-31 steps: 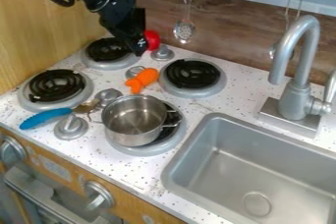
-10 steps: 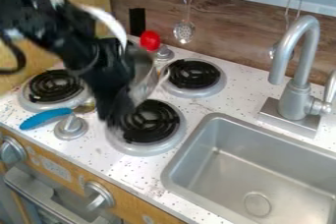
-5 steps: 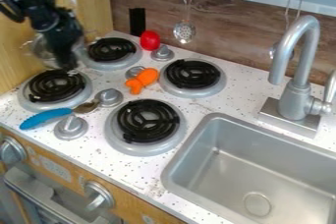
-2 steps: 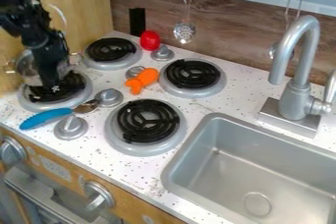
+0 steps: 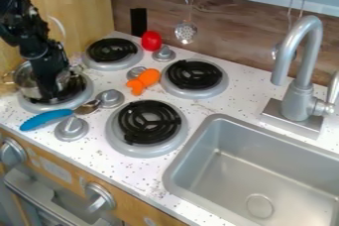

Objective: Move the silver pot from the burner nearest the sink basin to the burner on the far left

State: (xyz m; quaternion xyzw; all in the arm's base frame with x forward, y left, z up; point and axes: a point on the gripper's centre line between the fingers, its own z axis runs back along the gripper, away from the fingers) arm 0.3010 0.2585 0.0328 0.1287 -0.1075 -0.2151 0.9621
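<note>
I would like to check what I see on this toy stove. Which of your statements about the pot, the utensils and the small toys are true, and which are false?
1. The gripper is at the metal pot, by the front left burner. True.
2. The orange toy lies in the sink. False: the orange toy is on the counter, among the burners.
3. The spoon lying on the counter has a blue handle. True.
4. The red object sits on the front right burner. False: the red object is at the back, beside a knob.
5. A perforated utensil hangs in front of the back wall. True.
</note>
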